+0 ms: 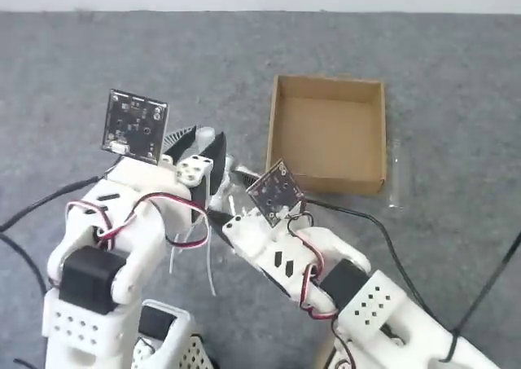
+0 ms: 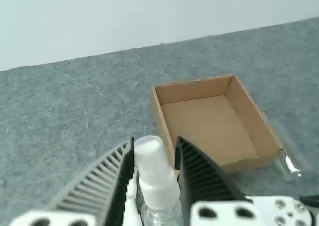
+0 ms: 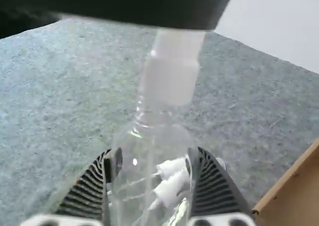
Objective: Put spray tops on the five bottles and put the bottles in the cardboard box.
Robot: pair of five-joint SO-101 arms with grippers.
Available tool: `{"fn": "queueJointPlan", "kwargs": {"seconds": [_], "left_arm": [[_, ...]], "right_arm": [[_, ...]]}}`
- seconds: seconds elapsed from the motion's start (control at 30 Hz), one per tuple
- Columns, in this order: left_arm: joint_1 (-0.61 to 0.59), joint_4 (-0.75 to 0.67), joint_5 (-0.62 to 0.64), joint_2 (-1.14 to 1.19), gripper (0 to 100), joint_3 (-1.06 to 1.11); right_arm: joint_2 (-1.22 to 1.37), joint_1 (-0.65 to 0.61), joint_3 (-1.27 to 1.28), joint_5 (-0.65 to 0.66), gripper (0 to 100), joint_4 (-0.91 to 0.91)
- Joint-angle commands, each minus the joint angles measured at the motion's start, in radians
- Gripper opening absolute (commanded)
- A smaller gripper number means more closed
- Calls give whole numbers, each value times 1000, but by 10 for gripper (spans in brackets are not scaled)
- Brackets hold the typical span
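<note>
Clear bottle is sitting pinched at its body in the right hand, long axis running straight into the left hand, which is clamping the white spray top on the neck. Ahead, the cardboard box is lying nearer the right hand.

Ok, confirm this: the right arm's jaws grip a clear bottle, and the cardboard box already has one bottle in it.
Not right. The cardboard box is empty, as the high view shows; a loose bottle lies outside it on the carpet. The right arm's jaws do grip a clear bottle.
</note>
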Motion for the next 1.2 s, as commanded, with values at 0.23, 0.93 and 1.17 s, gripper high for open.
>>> {"fn": "queueJointPlan", "kwargs": {"seconds": [0.23, 0.93, 1.17], "left_arm": [[-120, -84, -40, 9, 122, -73], [-124, -130, -74, -3, 109, 1], [-123, -54, -17, -130, 160, -105]], "right_arm": [[-42, 12, -9, -12, 6, -22], [-41, 16, -9, -12, 6, -18], [-41, 18, 0, -12, 6, -15]]}}
